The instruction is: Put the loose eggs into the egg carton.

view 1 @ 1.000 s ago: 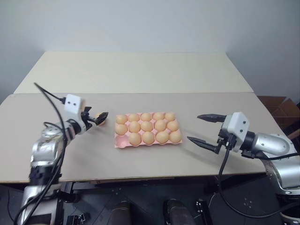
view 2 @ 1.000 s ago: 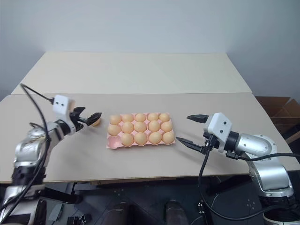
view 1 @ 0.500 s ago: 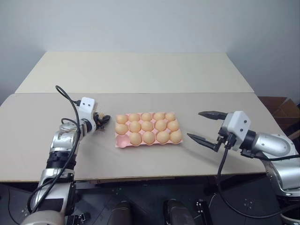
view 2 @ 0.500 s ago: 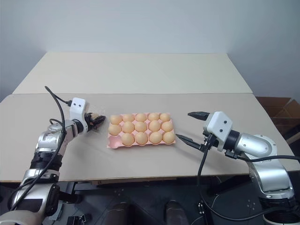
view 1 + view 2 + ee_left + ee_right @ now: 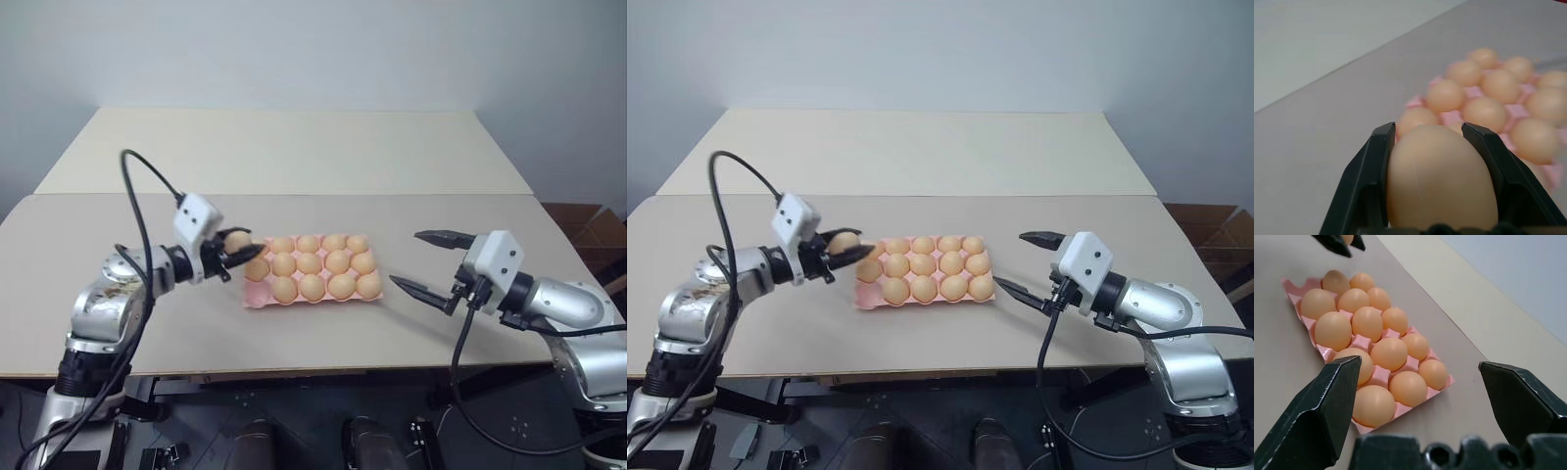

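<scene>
Eggs fill nearly all of the pink egg carton (image 5: 312, 290), which sits flat at the middle of the beige table (image 5: 294, 147) — fourteen cups taken, by my count. One cup is bare: the near corner on the robot's left side.

Last loose egg (image 5: 238, 241) is off the table, pinched between the two black fingers of the left gripper (image 5: 241, 257). The left wrist view shows both fingers pressed against its sides. It hangs just beside the carton's left edge, close above the corner region; whether it is already over the empty cup I cannot tell.

Right gripper (image 5: 423, 262) holds near the carton's right end, jaws spread wide, nothing between them.

No other loose eggs visible on the table. Judged progress: nearly finished — what remains is lowering this egg into the vacant corner cup and letting go.
</scene>
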Robot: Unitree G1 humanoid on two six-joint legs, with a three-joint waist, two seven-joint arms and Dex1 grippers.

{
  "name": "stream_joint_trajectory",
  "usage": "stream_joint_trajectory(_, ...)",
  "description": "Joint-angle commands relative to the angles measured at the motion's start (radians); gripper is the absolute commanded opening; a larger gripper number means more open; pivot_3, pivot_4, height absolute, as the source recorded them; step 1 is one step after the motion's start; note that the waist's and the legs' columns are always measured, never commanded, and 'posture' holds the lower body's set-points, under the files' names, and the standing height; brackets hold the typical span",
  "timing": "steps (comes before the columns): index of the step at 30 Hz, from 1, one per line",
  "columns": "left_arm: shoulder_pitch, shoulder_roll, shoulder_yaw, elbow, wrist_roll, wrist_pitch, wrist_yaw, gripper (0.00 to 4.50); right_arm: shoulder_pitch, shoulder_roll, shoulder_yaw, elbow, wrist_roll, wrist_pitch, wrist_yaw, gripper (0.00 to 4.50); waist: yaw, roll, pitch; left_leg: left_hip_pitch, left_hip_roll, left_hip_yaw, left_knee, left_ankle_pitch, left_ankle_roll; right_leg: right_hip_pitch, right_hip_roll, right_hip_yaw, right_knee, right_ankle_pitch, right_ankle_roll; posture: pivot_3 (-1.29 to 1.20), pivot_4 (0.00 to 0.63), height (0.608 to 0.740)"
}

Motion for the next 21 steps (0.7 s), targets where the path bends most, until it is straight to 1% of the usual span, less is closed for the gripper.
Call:
stream_joint_trajectory(1,0.036,0.018,-0.028,-0.058,-0.012,-0.033,-0.057,2.41,0.010,0.005,-0.011,-0.047,0.006,-0.004,-0.015,4.50,0.000,0.000,0.000,0.000,0.000,0.000,0.000,0.000,0.000,0.000,0.000,0.000,0.000,0.000,0.000,0.00,0.150,0.740)
stream_joint_trajectory(4,0.045,0.031,-0.027,-0.073,-0.039,-0.004,-0.095,3.18,0.018,0.007,-0.015,-0.057,0.010,0.002,-0.022,4.50,-0.003,0.000,0.000,0.000,0.000,0.000,0.000,0.000,0.000,0.000,0.000,0.000,0.000,0.000,0.000,0.00,0.150,0.740)
stream_joint_trajectory(6,0.047,0.042,-0.014,-0.076,-0.050,-0.001,-0.105,3.91,0.017,0.007,-0.017,-0.055,0.009,0.001,-0.025,4.50,-0.003,0.000,0.000,0.000,0.000,0.000,0.000,0.000,0.000,0.000,0.001,0.000,0.000,0.000,0.000,0.00,0.150,0.740)
stream_joint_trajectory(8,0.049,0.049,0.004,-0.075,-0.055,-0.012,-0.102,4.47,0.013,0.007,-0.016,-0.053,0.009,0.001,-0.027,4.50,-0.003,0.000,0.000,0.000,0.000,0.000,0.000,0.000,0.000,0.000,0.001,0.000,0.000,0.000,0.000,0.00,0.150,0.740)
stream_joint_trajectory(12,0.037,0.060,0.067,-0.053,-0.036,-0.052,-0.062,4.47,0.000,0.011,-0.015,-0.044,0.011,0.001,-0.033,4.50,-0.003,0.000,0.000,0.000,0.000,0.000,0.000,0.000,0.000,0.000,0.000,0.000,0.000,0.000,0.000,0.00,0.150,0.740)
stream_joint_trajectory(14,0.039,0.075,0.132,-0.044,-0.057,-0.076,-0.066,4.47,-0.003,0.013,-0.013,-0.041,0.011,-0.002,-0.030,4.50,-0.003,0.000,0.000,0.000,0.000,0.000,0.000,0.000,0.000,0.000,0.001,0.000,0.000,0.000,0.000,0.00,0.150,0.740)
stream_joint_trajectory(16,0.066,0.104,0.205,-0.036,-0.089,-0.105,-0.105,4.47,-0.004,0.016,-0.010,-0.041,0.012,-0.005,-0.027,4.50,-0.006,0.000,0.000,0.000,0.001,0.000,0.000,0.000,0.000,-0.001,0.001,0.000,0.000,0.000,0.000,0.00,0.150,0.740)
stream_joint_trajectory(19,0.151,0.176,0.297,-0.009,-0.092,-0.178,-0.187,4.47,-0.008,0.017,-0.007,-0.036,0.016,-0.013,-0.017,4.50,-0.015,0.000,0.000,0.000,0.001,0.000,0.000,0.000,0.000,-0.001,0.001,0.000,0.000,-0.001,-0.001,0.00,0.150,0.740)
stream_joint_trajectory(21,0.227,0.220,0.371,-0.001,-0.055,-0.204,-0.168,4.47,-0.012,0.012,-0.010,-0.019,0.015,-0.013,-0.010,4.50,-0.018,0.000,0.000,0.000,0.002,0.001,0.000,0.000,0.000,-0.001,0.001,0.000,0.000,-0.001,-0.001,0.00,0.150,0.740)
